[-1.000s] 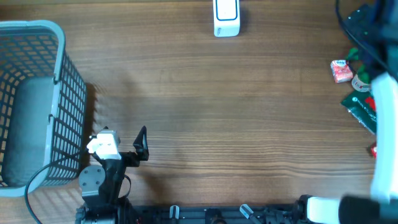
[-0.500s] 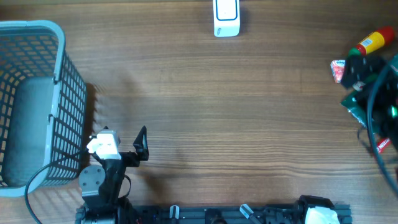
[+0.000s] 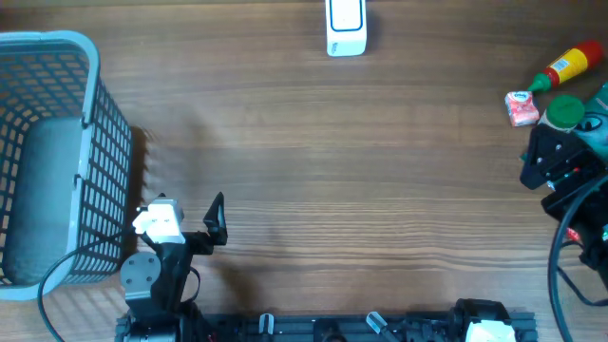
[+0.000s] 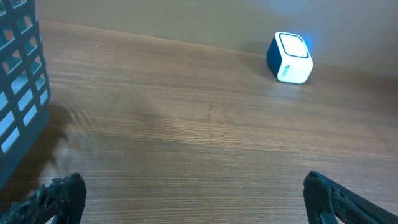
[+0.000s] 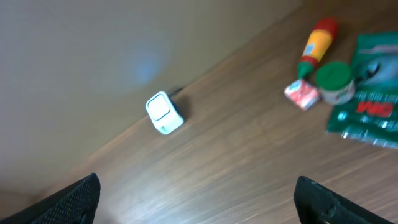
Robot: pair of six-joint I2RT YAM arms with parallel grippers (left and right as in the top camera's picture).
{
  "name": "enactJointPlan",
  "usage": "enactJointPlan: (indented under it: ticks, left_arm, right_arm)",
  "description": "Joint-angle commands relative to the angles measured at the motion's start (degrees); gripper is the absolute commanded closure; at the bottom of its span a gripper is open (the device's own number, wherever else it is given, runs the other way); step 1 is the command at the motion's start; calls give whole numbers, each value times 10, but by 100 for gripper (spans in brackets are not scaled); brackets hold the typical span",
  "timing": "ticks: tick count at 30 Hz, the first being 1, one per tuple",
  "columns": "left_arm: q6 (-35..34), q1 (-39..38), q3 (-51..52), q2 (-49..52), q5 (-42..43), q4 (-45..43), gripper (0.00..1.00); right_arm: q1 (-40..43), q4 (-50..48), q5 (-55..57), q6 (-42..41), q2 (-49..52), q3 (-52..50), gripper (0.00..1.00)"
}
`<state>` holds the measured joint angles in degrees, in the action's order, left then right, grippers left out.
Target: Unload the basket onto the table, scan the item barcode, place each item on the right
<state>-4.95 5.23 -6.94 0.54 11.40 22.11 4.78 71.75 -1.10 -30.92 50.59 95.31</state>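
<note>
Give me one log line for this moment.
left gripper: open, empty | right gripper: open, empty, high above table | scanner: far table edge, lit blue | step: no item picked up

Light-blue plastic lattice basket (image 3: 112, 133), far left of overhead frame, upright. Brown wood-grain table (image 3: 342, 180) fills rest.

a wood-grain table (image 3: 313, 180) meets a plain beige wall (image 5: 87, 43) under soft, even light.
</note>
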Motion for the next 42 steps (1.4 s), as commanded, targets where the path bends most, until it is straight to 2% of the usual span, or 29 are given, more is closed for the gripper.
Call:
enactJointPlan:
  ticks: [1, 5, 12, 17, 23, 28, 33, 42]
  left_arm:
    - [11, -3, 3, -2, -4, -2, 0]
    - [11, -3, 3, -2, -4, -2, 0]
    - [11, -3, 3, -2, -4, -2, 0]
    - [11, -3, 3, -2, -4, -2, 0]
    - [11, -3, 3, -2, -4, -2, 0]
    - [11, -3, 3, -2, -4, -2, 0]
    - [11, -3, 3, -2, -4, -2, 0]
    - [11, -3, 3, -2, -4, -2, 0]
  right_arm:
    - [-5, -45, 14, 39, -16, -39, 0]
    - [-11, -177, 10, 39, -77, -155, 0]
    - [-63, -437, -7, 38, -227, -417, 0]
    - [-84, -656, -10, 38, -341, -613, 0]
    - [-84, -836, -19, 39, -436, -769, 0]
    - [-84, -893, -10, 40, -469, -834, 0]
    - [-84, -909, 17, 39, -505, -883, 0]
    - [-84, -917, 54, 39, -504, -932, 0]
